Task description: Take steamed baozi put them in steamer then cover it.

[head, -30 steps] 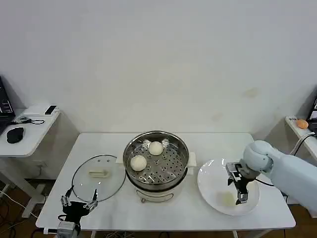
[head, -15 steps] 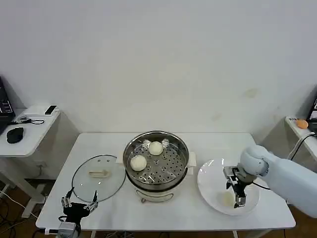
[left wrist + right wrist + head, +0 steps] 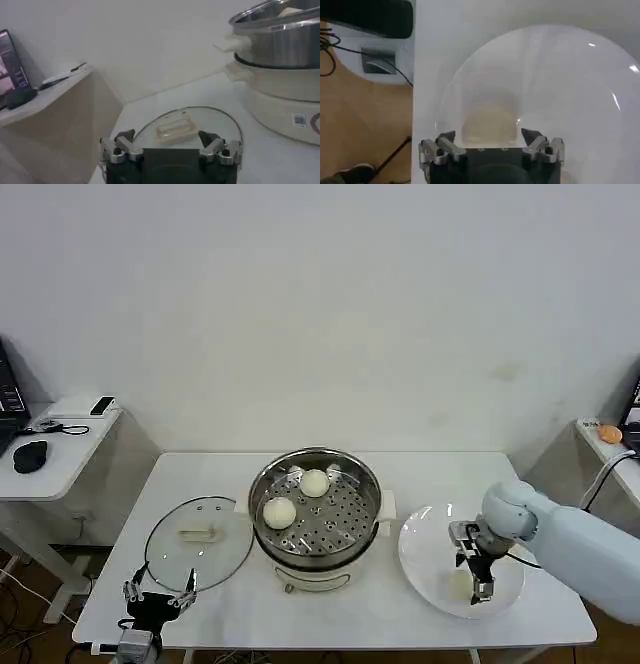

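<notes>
The right pincer (image 3: 479,582) is sinking lower over the white plate (image 3: 425,559) than it was a second ago, its wrist drawing in toward the robot and its tips still spread above the pale bun lying there. In the right wrist view the two fingers are spread wide, released, with the steamed baozi (image 3: 488,120) sitting just beyond and between them, not yet touched as far as can be seen. That suggests a third bun is about to be picked up.

Going from near to far on the tabletop (image 3: 210,609): at about seven o'clock from the pot, by the near edge, the left pincer (image 3: 158,592) is waiting idle, fingers open and holding nothing, in the same spot as before. Just beyond it the cover (image 3: 199,541), a clear glass lid with a white handle, is lying flat at roughly nine o'clock from the pot, just beside it. At about four o'clock from the pot is the plate with the bun and the working pincer.

In the middle, the steamer (image 3: 316,516) is standing open, with two buns resting on its perforated tray, one at about eight o'clock, one toward twelve.

Judging by this, the loading is partly done; the lid step is still ahead.
</notes>
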`<action>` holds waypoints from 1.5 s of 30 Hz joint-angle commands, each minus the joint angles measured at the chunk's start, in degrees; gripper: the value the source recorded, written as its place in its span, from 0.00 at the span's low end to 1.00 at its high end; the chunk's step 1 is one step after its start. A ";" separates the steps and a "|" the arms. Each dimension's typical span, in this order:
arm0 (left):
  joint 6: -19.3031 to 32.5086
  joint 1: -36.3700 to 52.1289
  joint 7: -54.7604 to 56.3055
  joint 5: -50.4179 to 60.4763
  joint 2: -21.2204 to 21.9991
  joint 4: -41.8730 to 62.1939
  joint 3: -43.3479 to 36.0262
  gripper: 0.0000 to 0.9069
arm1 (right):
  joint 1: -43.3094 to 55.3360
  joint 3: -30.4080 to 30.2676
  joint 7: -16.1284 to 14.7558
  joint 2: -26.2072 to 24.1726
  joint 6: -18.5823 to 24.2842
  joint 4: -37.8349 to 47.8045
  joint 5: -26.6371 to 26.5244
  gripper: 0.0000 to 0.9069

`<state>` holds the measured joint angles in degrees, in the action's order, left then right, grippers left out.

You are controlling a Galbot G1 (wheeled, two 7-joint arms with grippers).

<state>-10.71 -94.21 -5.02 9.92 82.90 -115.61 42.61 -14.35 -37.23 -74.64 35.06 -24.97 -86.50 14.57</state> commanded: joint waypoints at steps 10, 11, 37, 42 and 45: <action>0.00 0.50 -0.10 0.09 -0.26 0.74 0.39 1.00 | 0.00 -0.30 -0.07 0.89 0.26 1.69 0.36 1.00; 0.01 0.56 -0.13 0.09 -0.25 0.77 0.33 1.00 | 0.01 -0.30 -0.06 0.89 0.25 1.73 0.31 0.86; 0.09 0.94 0.05 0.00 -0.25 1.12 0.12 1.00 | 1.93 1.06 -0.28 -0.70 -0.23 0.13 -0.90 0.71; 0.05 1.42 0.19 0.11 0.12 1.46 -0.58 1.00 | 7.59 3.01 -0.96 -1.74 -0.26 -1.99 -4.00 0.71; -0.02 1.80 0.04 0.08 0.43 1.68 -0.60 1.00 | 13.87 2.51 -2.03 -1.61 0.16 -3.91 -5.55 0.71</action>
<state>-10.68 -92.54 -4.90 9.97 83.25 -114.03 42.19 -8.15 -35.41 -76.06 34.03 -25.01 -88.22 11.40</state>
